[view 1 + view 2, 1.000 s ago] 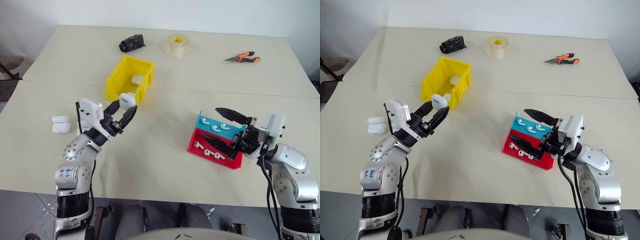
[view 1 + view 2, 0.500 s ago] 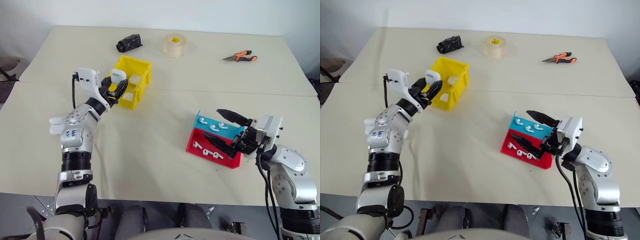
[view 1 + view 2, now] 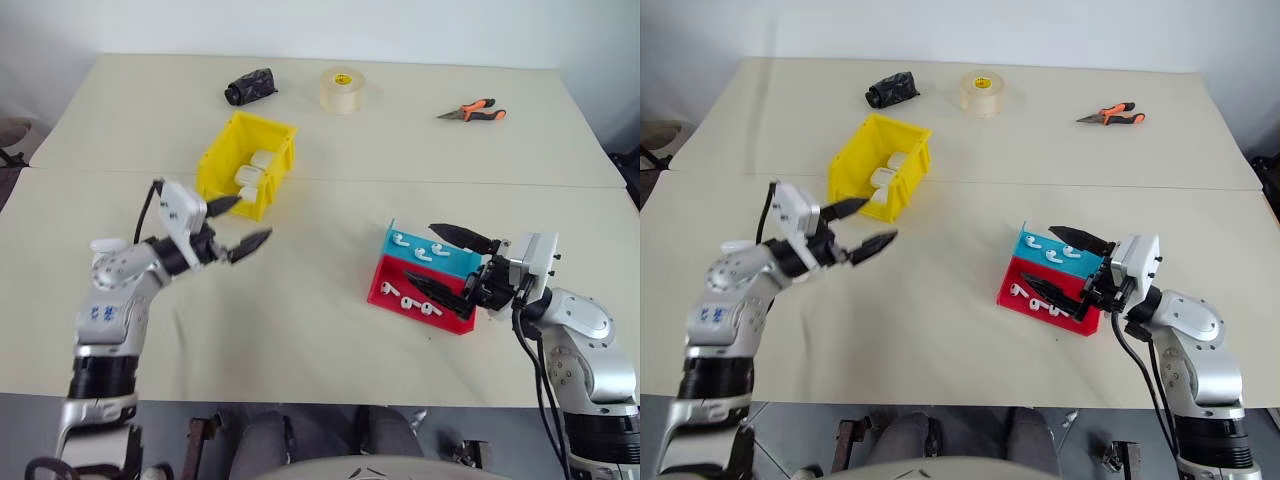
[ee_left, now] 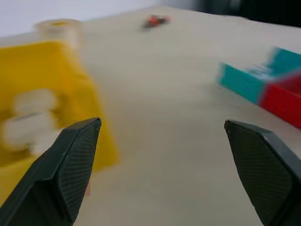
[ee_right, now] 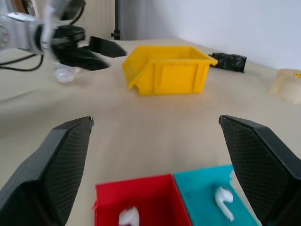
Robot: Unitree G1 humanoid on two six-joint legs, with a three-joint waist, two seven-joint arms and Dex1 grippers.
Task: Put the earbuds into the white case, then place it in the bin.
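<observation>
The yellow bin stands left of the table's middle with white cases lying inside it. My left gripper hangs open and empty just in front of the bin's lowered lip. Another white case rests on the table by my left forearm, partly hidden. Several earbuds lie in the red and teal stepped tray at the right. My right gripper is open over that tray, one finger above the teal step and one above the red. The right wrist view looks past the tray at the bin.
Along the far side of the table sit a black bundle, a tape roll and orange-handled pliers. A seam crosses the table beneath the bin. Bare tabletop lies between the bin and the tray.
My left gripper carried a white case up to the bin, let it go there, and drew back toward me with its jaws wide. The right gripper held its place.
</observation>
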